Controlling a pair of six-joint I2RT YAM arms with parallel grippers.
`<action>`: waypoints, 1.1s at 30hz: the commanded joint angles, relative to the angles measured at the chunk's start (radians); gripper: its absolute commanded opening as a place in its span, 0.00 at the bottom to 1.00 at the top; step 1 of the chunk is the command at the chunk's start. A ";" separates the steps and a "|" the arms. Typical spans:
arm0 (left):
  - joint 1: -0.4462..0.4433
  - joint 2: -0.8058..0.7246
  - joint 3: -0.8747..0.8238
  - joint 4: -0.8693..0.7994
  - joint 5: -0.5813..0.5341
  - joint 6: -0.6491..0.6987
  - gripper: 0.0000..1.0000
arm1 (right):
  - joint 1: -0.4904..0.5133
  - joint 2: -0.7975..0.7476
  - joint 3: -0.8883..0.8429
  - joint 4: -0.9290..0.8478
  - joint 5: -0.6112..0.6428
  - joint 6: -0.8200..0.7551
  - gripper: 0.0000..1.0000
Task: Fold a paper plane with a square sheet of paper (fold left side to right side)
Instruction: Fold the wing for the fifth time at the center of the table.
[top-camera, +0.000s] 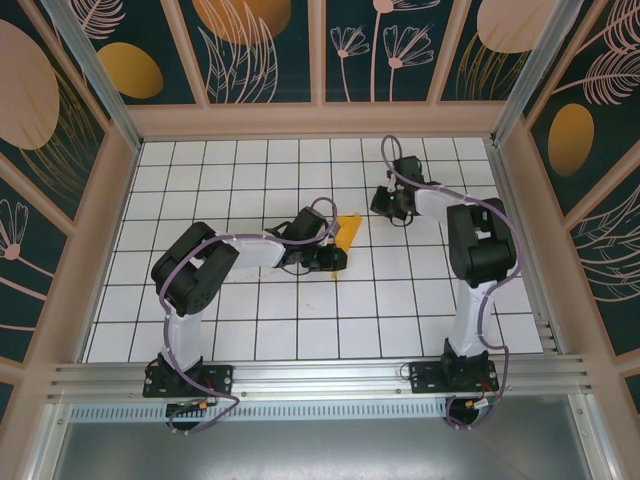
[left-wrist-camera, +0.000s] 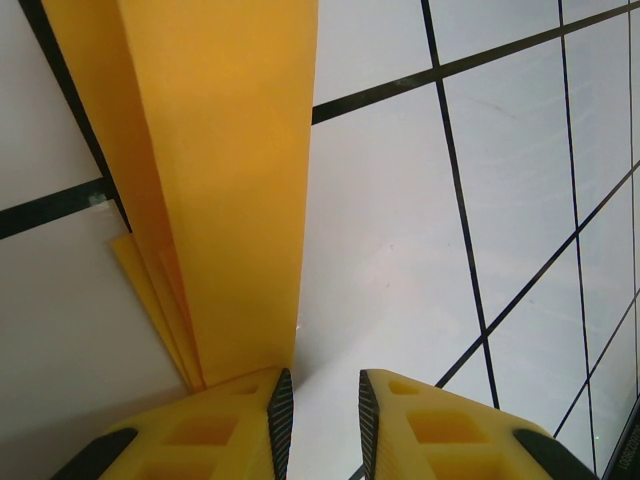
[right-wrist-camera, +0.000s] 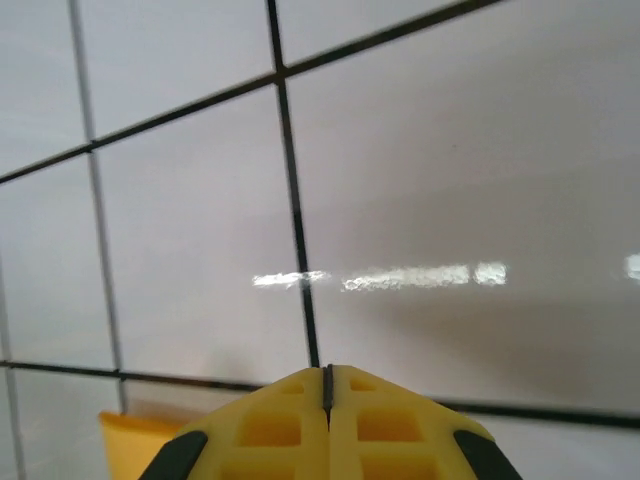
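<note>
Left gripper (left-wrist-camera: 324, 388), slightly parted and empty, seems to pin the folded paper sheet (left-wrist-camera: 230, 180) flat while right gripper (right-wrist-camera: 327, 372) moves along shut, empty.

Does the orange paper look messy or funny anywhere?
A bit. The folded paper has layers fanning out unevenly at its end beside the left fingers, so its edges don't line up. No tear is visible.

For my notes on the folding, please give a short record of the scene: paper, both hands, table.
paper: orange-yellow, folded into a narrow layered strip
table: white tiles with black lines, the paper lies on it
left hand: slightly open, nothing gripped, tip beside the strip's end
right hand: shut, holding nothing
</note>
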 joint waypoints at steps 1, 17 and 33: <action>-0.012 0.081 -0.050 -0.113 -0.074 0.005 0.28 | 0.023 -0.141 -0.062 0.022 -0.050 -0.002 0.01; -0.011 0.066 -0.057 -0.104 -0.078 0.005 0.28 | 0.185 0.008 -0.098 0.139 -0.135 0.120 0.01; -0.009 -0.033 -0.020 -0.063 0.006 0.009 0.32 | 0.183 0.097 -0.088 0.076 -0.028 0.116 0.02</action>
